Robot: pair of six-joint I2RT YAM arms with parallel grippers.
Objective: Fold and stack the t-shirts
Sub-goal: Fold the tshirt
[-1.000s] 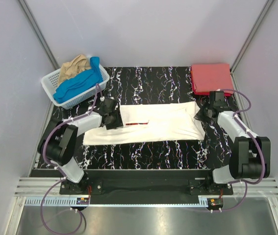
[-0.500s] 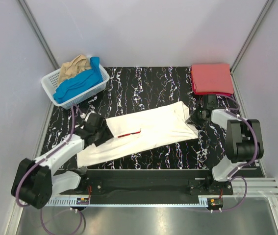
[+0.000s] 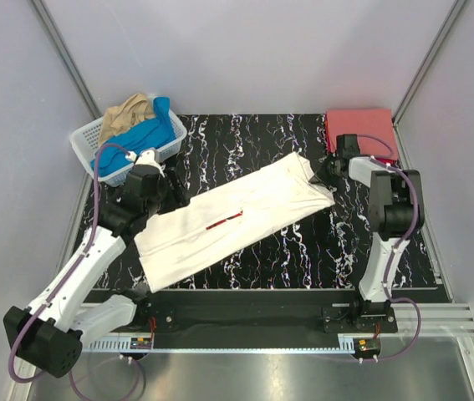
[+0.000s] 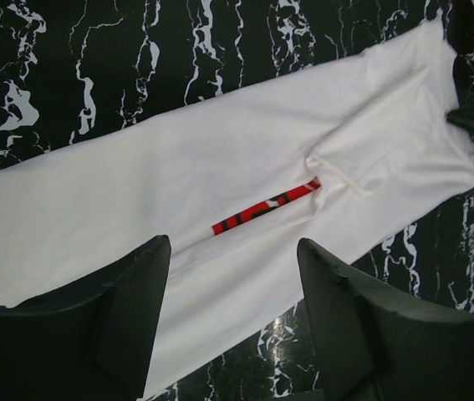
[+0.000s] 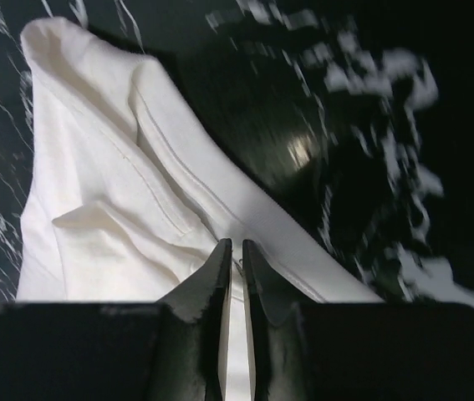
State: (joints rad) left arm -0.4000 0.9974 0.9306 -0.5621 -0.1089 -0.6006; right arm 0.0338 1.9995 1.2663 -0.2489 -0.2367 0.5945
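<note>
Two arms, one garment in work. Landmark is the white cotton t-shirt folded to a long strip (image 3: 237, 219). It lies slantwise on the black white-veined marble tabletop (image 3: 262, 138), near end left, far end right.

- **Beyond the strip's left end:** white plastic lattice basket (image 3: 86, 150) holding a crumpled tan t-shirt (image 3: 126, 113) and a crumpled blue t-shirt (image 3: 136, 140), both unfolded.
- **Over the strip's left half:** left gripper (image 4: 232, 246), jaws spread wide with nothing between them, hovering clear of the cloth.
- **Mid-strip:** thin red printed sliver (image 4: 266, 205) peeks from the fold seam.
- **At the strip's right end:** right gripper (image 5: 235, 251), fingers closed to a slit, pinching the cloth edge low to the table.
- **Just beyond the strip's right end:** flat folded red t-shirt (image 3: 360, 134); contact with the strip unclear.

Judgement: the step is probably the cross-fold of the strip, then stacking it on the red one.

- Right's pinch should serve as the anchor, holding the strip taut.
- Left should drop at the strip's left end and take all layers at the edge. Mid-strip it would likely lift only the top layer.
- Carry that end over in a low arc and match edges with the right end before letting go.
- The cloth is limp and the loose sleeve flap near the right end may flop out, so tuck it first.
- Square the skew before stacking.
</note>
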